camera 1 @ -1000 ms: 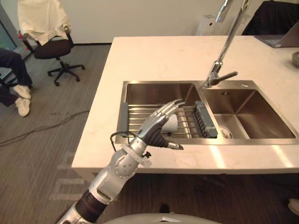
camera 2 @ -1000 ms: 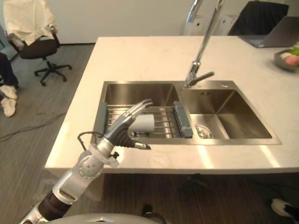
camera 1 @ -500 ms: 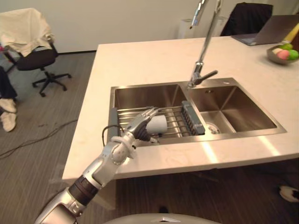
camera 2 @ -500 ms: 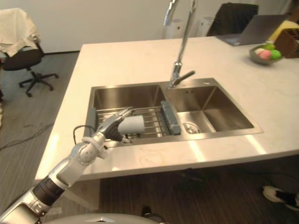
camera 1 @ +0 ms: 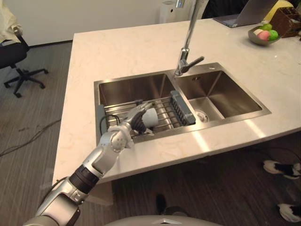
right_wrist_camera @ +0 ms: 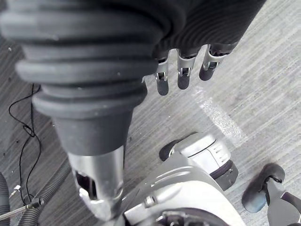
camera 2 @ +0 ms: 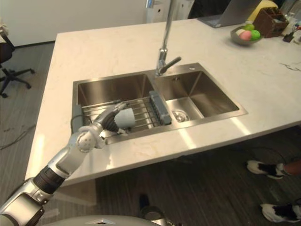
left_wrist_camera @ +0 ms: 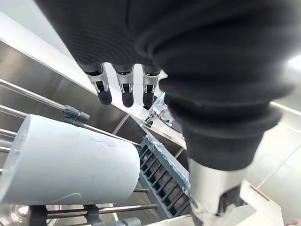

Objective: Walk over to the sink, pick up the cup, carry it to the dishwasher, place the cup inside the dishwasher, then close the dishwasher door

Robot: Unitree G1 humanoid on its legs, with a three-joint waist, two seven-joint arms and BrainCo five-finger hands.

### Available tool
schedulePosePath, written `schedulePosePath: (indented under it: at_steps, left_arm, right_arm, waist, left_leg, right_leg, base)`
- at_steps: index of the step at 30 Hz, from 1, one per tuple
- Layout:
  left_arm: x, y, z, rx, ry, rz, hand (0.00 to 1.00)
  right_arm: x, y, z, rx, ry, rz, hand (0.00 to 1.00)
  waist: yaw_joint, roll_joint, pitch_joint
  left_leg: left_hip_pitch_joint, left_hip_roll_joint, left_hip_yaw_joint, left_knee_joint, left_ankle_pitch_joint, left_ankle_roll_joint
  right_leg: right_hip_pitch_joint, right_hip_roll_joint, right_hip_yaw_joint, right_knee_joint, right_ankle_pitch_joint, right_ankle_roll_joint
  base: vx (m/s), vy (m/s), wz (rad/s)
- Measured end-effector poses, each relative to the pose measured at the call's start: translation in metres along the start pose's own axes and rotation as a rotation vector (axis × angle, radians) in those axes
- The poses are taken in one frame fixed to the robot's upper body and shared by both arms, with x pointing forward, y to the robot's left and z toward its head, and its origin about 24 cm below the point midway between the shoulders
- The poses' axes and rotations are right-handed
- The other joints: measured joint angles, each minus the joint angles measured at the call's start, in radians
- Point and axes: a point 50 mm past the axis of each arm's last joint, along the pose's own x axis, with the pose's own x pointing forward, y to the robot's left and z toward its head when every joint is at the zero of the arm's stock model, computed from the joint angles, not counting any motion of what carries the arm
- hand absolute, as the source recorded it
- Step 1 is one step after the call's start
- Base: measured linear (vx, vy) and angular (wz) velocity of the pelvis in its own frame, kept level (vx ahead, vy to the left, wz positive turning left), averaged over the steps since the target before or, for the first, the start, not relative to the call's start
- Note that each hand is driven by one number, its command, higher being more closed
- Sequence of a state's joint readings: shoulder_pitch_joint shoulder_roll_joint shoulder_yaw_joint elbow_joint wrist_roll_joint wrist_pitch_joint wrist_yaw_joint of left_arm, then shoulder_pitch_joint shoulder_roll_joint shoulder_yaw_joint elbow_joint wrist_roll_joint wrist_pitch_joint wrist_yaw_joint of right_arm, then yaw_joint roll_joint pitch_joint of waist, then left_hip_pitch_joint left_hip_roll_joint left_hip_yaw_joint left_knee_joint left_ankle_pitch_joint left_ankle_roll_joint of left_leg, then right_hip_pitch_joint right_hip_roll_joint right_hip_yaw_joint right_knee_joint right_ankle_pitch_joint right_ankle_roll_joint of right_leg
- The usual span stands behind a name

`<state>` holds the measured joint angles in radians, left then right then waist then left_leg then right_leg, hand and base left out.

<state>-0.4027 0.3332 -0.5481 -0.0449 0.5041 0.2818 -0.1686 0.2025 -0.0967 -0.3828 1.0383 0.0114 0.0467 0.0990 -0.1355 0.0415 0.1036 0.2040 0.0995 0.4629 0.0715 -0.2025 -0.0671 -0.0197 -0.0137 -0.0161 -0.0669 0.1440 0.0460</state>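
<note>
Looking down in the left eye view, the left hand (camera 1: 135, 121) is at the cup (camera 1: 149, 117), which lies on its side on the sink rack (camera 1: 167, 113), just ahead of the palm. Right eye view: fingers reach over the cup. Left wrist view: the fingers (left_wrist_camera: 123, 92) are straight and spread above the cup wall, not clamped. Best practice is probably to curl fingers and thumb round the barrel's middle before lifting. Right wrist view: the right hand (right_wrist_camera: 183, 75) hangs idle, fingers relaxed.

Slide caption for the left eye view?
Open left robot hand at a white cup lying on the sink rack, faucet behind.
</note>
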Motion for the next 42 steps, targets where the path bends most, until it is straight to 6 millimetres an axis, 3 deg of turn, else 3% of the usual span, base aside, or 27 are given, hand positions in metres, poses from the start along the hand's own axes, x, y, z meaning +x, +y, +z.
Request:
schedulePosePath:
  at_steps: [6,15,28,42]
  left_arm:
    - [0.007,0.000,-0.008,0.025,0.063,-0.067,0.00]
    - [0.011,0.009,-0.038,0.034,0.187,-0.079,0.00]
    - [0.007,0.014,-0.067,-0.017,0.300,-0.043,0.00]
    - [0.011,0.020,-0.074,0.002,0.338,-0.015,0.00]
  right_arm:
    - [-0.002,-0.005,-0.008,0.057,0.013,0.005,0.00]
    - [-0.004,-0.015,-0.012,0.103,0.013,-0.028,0.00]
    - [-0.005,-0.017,-0.013,0.136,0.010,-0.024,0.00]
    - [-0.006,-0.018,-0.014,0.157,0.005,-0.024,0.00]
  waist:
    - [-0.008,0.004,0.000]
    - [-0.036,0.042,0.002]
    - [-0.053,0.048,0.006]
    - [-0.062,0.052,0.015]
  left_leg:
    - [-0.002,-0.005,0.001,0.004,-0.003,0.001]
    - [0.015,-0.013,0.004,-0.027,0.003,-0.001]
    - [0.031,-0.021,0.003,-0.043,0.009,0.001]
    - [0.044,-0.020,0.006,-0.057,0.014,-0.003]
  right_leg:
    - [-0.005,-0.005,0.002,0.005,-0.003,0.004]
    - [0.004,-0.005,-0.009,-0.013,0.002,0.008]
    - [0.016,-0.013,-0.018,-0.020,0.000,0.007]
    - [0.016,-0.007,-0.017,-0.014,0.000,0.010]
  base:
    - [-0.06,-0.008,-0.02]
    - [0.00,0.000,0.00]
    - [-0.05,-0.014,0.01]
    - [-0.02,-0.014,0.00]
